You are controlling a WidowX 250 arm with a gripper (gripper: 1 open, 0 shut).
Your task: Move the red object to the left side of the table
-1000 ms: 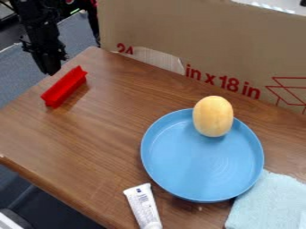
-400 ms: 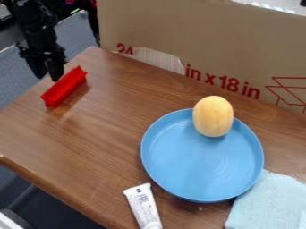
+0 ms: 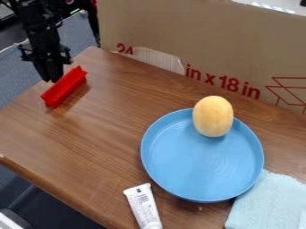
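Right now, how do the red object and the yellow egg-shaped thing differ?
The red object is long, flat-sided and red; the egg-shaped thing is rounded and yellow-orange. The red object lies directly on the wooden table at its left side, beside the claw; the egg-shaped thing sits in the blue plate.

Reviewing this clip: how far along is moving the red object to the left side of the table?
Looks done: the red object already lies near the table's left edge, far from the blue plate holding the egg-shaped object. In hand: nothing visibly; the gripper hangs just above the object's far end, jaws nearly closed. Left: at most a small nudge and pulling the arm away.
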